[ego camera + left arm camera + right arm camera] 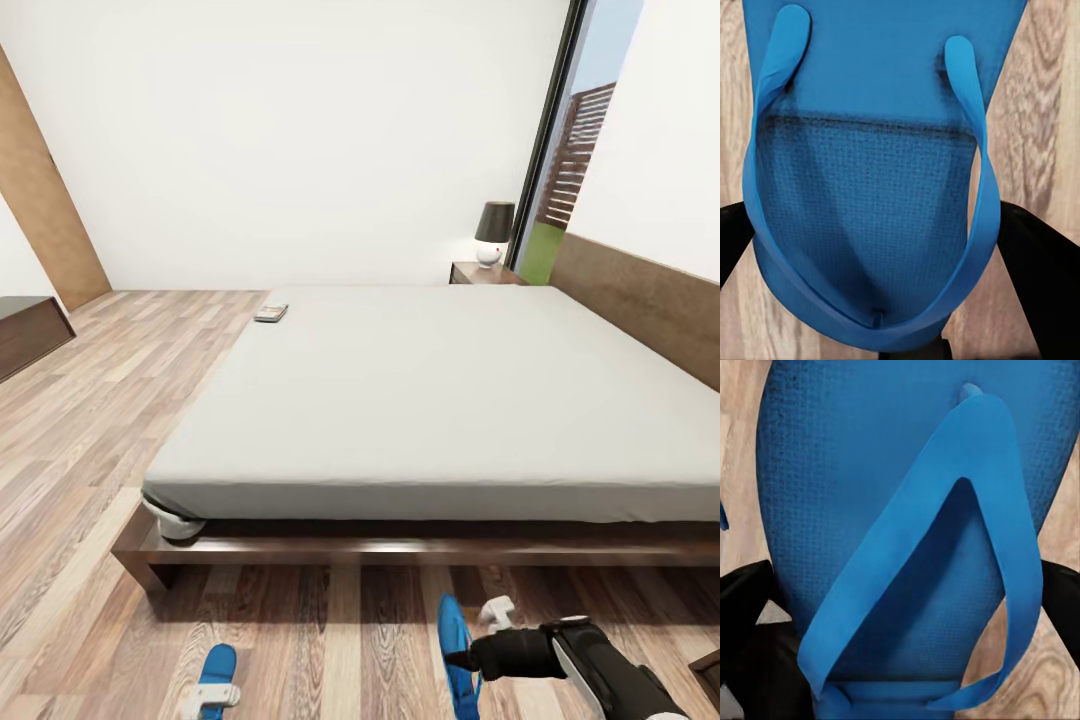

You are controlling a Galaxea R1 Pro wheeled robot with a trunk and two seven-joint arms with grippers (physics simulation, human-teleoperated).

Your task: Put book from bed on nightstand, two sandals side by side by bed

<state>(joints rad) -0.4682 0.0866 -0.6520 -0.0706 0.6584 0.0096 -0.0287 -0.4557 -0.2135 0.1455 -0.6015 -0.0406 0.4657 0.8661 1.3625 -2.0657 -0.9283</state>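
The bed (450, 400) has a plain grey mattress on a dark wooden frame. The book (271, 313) lies flat at the mattress's far left corner. A nightstand (482, 272) stands at the bed's far side beside the headboard. My right gripper (478, 655) is shut on a blue sandal (456, 650), held on edge just above the floor in front of the bed; its black fingers (750, 622) press the sandal's (907, 510) sides. The other blue sandal (216, 672) is at the lower left, clamped between my left gripper's (215, 697) fingers (1039, 277), top side facing the camera.
A lamp (492, 232) with a dark shade stands on the nightstand. A tall dark-framed window (570, 160) is beyond it. A long low dark bench (28, 332) sits by the left wall. Wood-plank floor (110, 400) runs along the bed's left side. A dark cabinet corner (708, 668) shows lower right.
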